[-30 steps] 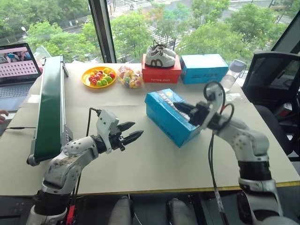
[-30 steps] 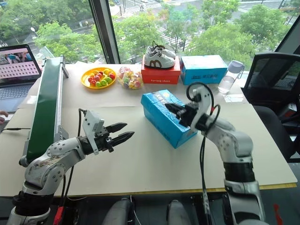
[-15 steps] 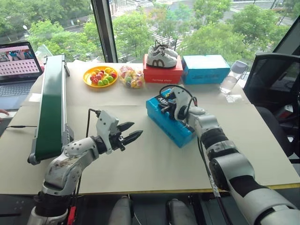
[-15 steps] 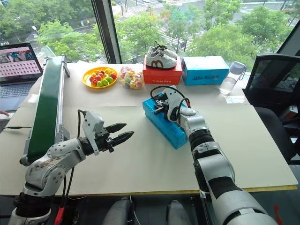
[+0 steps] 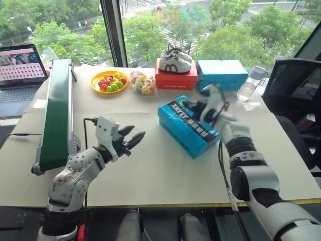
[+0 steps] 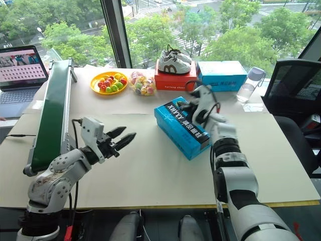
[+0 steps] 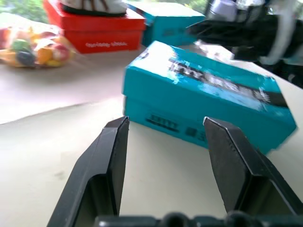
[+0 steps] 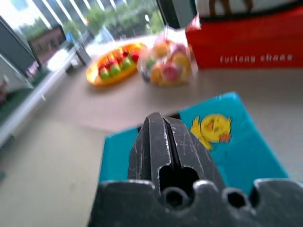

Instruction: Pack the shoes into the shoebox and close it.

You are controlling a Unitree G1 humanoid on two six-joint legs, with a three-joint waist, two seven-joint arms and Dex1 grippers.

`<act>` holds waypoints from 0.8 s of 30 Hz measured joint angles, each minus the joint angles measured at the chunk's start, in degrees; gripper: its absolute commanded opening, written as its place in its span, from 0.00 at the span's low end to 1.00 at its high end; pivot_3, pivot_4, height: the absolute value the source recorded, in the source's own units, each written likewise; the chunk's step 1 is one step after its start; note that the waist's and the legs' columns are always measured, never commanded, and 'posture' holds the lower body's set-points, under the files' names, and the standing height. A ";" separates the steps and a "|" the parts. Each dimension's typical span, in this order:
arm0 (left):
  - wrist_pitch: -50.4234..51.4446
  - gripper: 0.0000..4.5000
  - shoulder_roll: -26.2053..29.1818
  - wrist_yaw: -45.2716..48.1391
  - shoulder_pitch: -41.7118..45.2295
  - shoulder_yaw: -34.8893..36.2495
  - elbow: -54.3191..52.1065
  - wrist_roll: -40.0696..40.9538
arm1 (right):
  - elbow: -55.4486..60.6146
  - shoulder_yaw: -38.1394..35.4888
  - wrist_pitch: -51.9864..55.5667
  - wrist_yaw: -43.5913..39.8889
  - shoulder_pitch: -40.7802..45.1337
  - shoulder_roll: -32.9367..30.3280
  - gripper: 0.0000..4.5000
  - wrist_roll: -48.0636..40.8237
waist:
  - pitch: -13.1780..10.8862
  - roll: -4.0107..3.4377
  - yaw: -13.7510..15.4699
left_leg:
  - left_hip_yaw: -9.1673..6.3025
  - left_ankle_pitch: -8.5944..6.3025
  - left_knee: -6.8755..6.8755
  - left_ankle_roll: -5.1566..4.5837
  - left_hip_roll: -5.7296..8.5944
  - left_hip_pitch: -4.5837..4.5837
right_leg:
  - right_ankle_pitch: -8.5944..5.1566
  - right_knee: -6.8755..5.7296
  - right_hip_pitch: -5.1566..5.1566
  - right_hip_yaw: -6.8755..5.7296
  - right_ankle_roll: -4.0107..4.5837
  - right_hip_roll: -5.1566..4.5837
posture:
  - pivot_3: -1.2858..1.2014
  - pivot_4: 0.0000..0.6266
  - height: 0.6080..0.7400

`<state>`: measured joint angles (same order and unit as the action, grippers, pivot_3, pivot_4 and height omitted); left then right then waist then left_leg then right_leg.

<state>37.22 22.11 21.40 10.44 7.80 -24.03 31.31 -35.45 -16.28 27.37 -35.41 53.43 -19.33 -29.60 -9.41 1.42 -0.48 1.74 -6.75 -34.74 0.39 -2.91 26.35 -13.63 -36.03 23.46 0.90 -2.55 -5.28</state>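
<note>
Shoebox (image 5: pixel 190 125) lies lid-down-shut at surface (image 5: pixel 150 165) centre, angled. Right pincer (image 5: pixel 186 105) fingers pressed together, above box's far end near the yellow logo (image 8: pixel 212 127). Left pincer (image 5: pixel 131 137) at box's 9 o'clock, well apart, fingers parted, holding nothing. Red box (image 5: pixel 175 79) at 12 o'clock.

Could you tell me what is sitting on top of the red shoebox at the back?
A pair of white-and-grey sneakers rests on the red shoebox. Its lid is shut, so its contents are hidden.

Beige table (image 5: pixel 165 170), big window (image 5: pixel 150 25) onto trees, black chair (image 5: pixel 291 85).
</note>
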 measured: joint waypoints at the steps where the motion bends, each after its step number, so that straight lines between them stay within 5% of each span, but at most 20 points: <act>1: -0.55 0.60 -1.13 -1.54 -0.62 0.65 -0.04 -0.52 | 5.65 -2.35 3.00 0.23 -2.63 -1.94 0.00 -2.85 | 0.00 0.00 0.25 | -0.01 -0.03 0.02 -0.03 0.00 0.01 | -0.03 0.02 -0.02 -0.03 -0.01 -0.01 | 0.52 0.24 0.99; 5: -2.51 0.60 -5.77 -10.02 -3.69 2.94 0.20 -4.99 | 17.84 -2.36 3.28 5.68 -17.10 -11.98 0.00 3.90 | 0.01 0.01 1.14 | 0.00 -0.10 -0.09 -0.01 0.04 -0.01 | -0.10 0.10 -0.09 -0.03 -0.02 -0.03 | 0.52 0.24 0.99; 10: -5.28 0.60 -9.44 -14.72 -4.94 2.92 0.63 -9.14 | 18.76 3.78 -1.44 11.11 -28.03 -13.45 0.00 15.28 | 0.01 -0.01 0.05 | 0.08 -0.10 -0.22 0.00 0.05 -0.13 | -0.16 0.09 -0.02 0.20 0.14 -0.01 | 0.52 0.24 0.99; 17: -7.47 0.60 -10.70 -16.52 -6.68 3.20 2.90 -12.08 | 11.75 1.96 -8.27 24.82 -27.56 -13.85 0.00 22.91 | 0.00 0.01 -0.33 | 0.08 -0.12 -0.27 0.05 0.06 -0.23 | -0.20 0.14 -0.16 0.24 0.05 0.02 | 0.52 0.24 0.99; 24: -9.11 0.60 -10.53 -15.19 -6.68 2.95 3.79 -13.03 | 4.91 1.67 -12.02 27.54 -26.81 -12.89 0.00 23.82 | 0.00 0.01 -0.27 | 0.09 -0.09 -0.24 -0.01 0.11 -0.17 | -0.05 0.15 -0.20 0.28 -0.14 0.00 | 0.52 0.24 0.99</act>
<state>28.11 11.58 6.21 3.76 10.74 -20.23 18.27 -30.55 -14.61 15.35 -7.87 26.62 -32.22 -5.78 -9.42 1.43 -0.75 1.83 -6.84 -34.98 0.39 -2.80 26.18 -13.69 -35.88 23.26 1.19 -2.69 -5.28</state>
